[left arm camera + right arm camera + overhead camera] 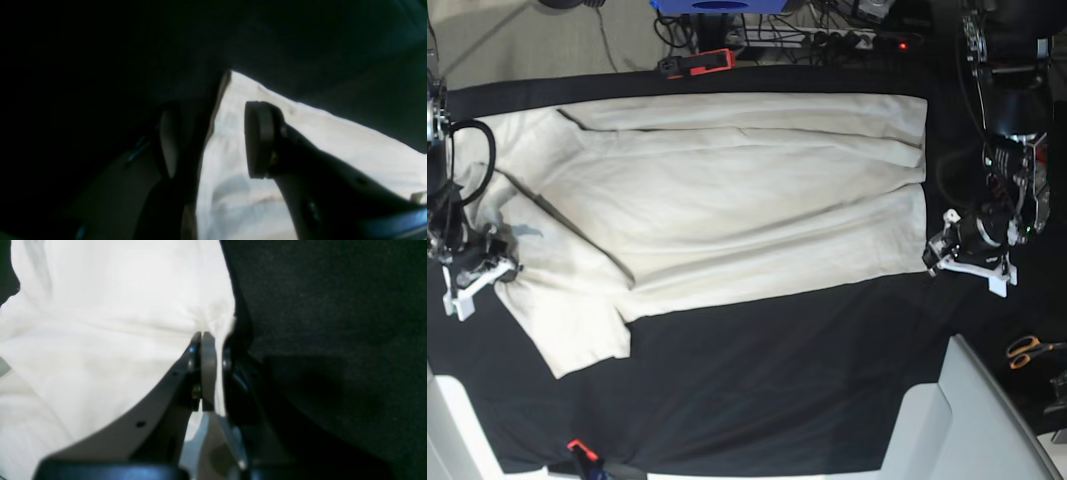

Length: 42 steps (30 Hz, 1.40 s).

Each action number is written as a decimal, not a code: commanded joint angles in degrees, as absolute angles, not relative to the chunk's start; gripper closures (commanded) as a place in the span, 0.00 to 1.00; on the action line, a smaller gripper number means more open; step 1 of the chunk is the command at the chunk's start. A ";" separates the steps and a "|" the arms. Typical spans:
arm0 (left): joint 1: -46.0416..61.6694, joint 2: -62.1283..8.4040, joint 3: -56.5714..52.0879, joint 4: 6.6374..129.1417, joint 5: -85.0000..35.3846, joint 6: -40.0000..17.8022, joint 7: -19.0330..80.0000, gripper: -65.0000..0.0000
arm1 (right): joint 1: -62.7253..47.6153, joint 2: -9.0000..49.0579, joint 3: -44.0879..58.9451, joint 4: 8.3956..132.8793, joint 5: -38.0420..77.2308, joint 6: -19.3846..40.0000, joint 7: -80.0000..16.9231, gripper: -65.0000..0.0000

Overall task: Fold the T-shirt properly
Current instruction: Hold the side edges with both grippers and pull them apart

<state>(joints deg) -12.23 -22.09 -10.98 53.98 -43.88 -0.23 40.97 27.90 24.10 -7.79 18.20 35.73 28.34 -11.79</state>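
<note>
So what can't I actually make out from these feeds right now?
- Left wrist view: most of the frame is black with underexposure; the far pad of the left end effector barely shows against the dark cloth.
- Right wrist view: the right end effector hides how much T-shirt fabric it pinches.
- Base view: the shirt's tiny printed mark is too small to find.
</note>
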 commanded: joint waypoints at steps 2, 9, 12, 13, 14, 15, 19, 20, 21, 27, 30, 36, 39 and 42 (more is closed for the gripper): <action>-15.16 -22.81 -11.21 52.79 -39.87 -0.75 40.13 0.54 | 29.49 25.19 -7.78 18.68 36.26 28.79 -10.68 1.00; -18.24 -18.86 -11.21 50.68 -30.20 -0.92 40.13 0.54 | 29.49 25.19 -7.78 18.68 36.26 28.79 -10.68 1.00; -18.24 -17.80 -11.21 50.68 -30.11 -0.92 40.04 0.54 | 29.49 25.19 -7.78 18.68 36.26 28.79 -10.68 1.00; -18.24 -17.45 -11.21 50.59 -30.02 -0.92 40.04 0.54 | 29.49 25.19 -7.78 18.68 36.26 28.79 -10.68 1.00; -18.24 -17.19 -11.21 50.42 -30.02 -0.92 39.25 0.54 | 29.49 25.19 -7.78 18.68 36.26 28.79 -10.68 1.00; -18.24 -17.19 -11.21 49.80 -30.02 -0.92 38.02 0.54 | 29.49 25.19 -7.78 18.68 36.26 28.79 -10.68 1.00; -19.12 -17.54 -11.21 43.56 -30.02 -0.92 34.42 0.54 | 29.49 25.19 -7.78 18.68 36.26 28.79 -10.68 1.00; -19.47 -17.54 -11.12 41.89 -30.02 -1.01 33.63 0.54 | 29.49 25.27 -7.78 18.68 36.26 28.79 -10.68 1.00; -19.74 -17.54 -11.12 40.40 -30.02 -1.10 32.84 0.54 | 29.49 25.27 -7.78 18.68 36.26 28.79 -10.68 1.00; -20.70 -17.27 -11.12 37.85 -30.02 -5.67 31.87 0.54 | 29.49 25.27 -7.78 18.68 36.26 28.79 -10.68 1.00; -20.79 -17.19 -11.12 37.85 -30.02 -5.67 31.87 0.54 | 29.49 25.27 -7.78 18.68 36.26 28.79 -10.68 1.00; -19.30 -17.10 -11.03 38.29 -30.11 -5.67 31.96 0.69 | 29.49 25.27 -7.78 18.68 36.26 28.70 -10.68 1.00; -19.03 -17.10 -11.03 38.20 -30.11 -5.67 31.96 0.83 | 29.49 25.27 -7.78 18.68 36.26 28.70 -10.68 1.00; -18.95 -17.10 -11.03 38.02 -30.11 -5.67 31.96 0.92 | 29.49 25.19 -7.78 18.68 36.26 28.70 -10.68 1.00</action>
<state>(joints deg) -19.05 -17.32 -11.22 38.39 -30.85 -6.04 28.08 27.90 24.10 -7.79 18.20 35.73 28.34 -11.77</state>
